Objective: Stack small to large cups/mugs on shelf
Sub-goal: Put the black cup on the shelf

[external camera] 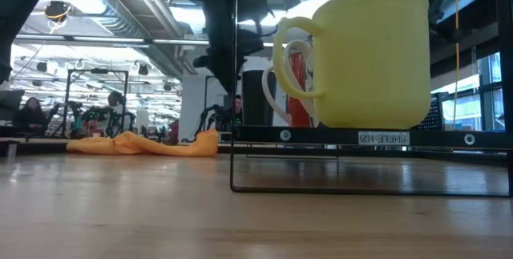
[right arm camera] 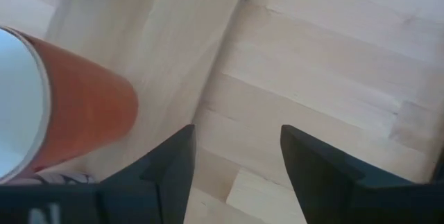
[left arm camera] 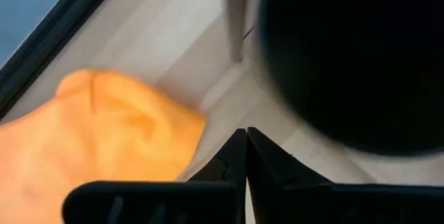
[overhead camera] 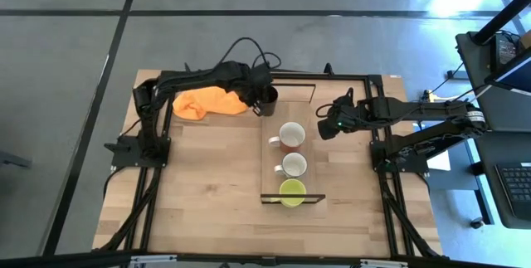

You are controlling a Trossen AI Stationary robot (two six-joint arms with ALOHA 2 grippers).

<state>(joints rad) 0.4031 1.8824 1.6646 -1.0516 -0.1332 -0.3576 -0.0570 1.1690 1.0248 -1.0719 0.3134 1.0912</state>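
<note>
The shelf (overhead camera: 275, 158) lies in the middle of the table, running from far to near. Along it stand a black cup (overhead camera: 269, 99) at the far end, a white mug with a reddish-brown outside (overhead camera: 291, 135), a white mug (overhead camera: 294, 165) and a yellow-green mug (overhead camera: 292, 192) at the near end. My left gripper (overhead camera: 254, 99) is shut, close to the left side of the black cup (left arm camera: 354, 57). My right gripper (overhead camera: 323, 127) is open and empty, to the right of the reddish-brown mug (right arm camera: 76, 106). My left gripper's shut fingers (left arm camera: 277, 168) stand right beside the black cup's wall (left arm camera: 312, 113). I cannot tell whether they touch it. The cup stands upright on the shelf's far end.
An orange cloth (overhead camera: 211, 102) lies crumpled at the far left of the table, just behind my left gripper; it also shows in the left wrist view (left arm camera: 104, 134). The low view shows the yellow-green mug (external camera: 361, 58) up close on the raised shelf board (external camera: 369, 137).
</note>
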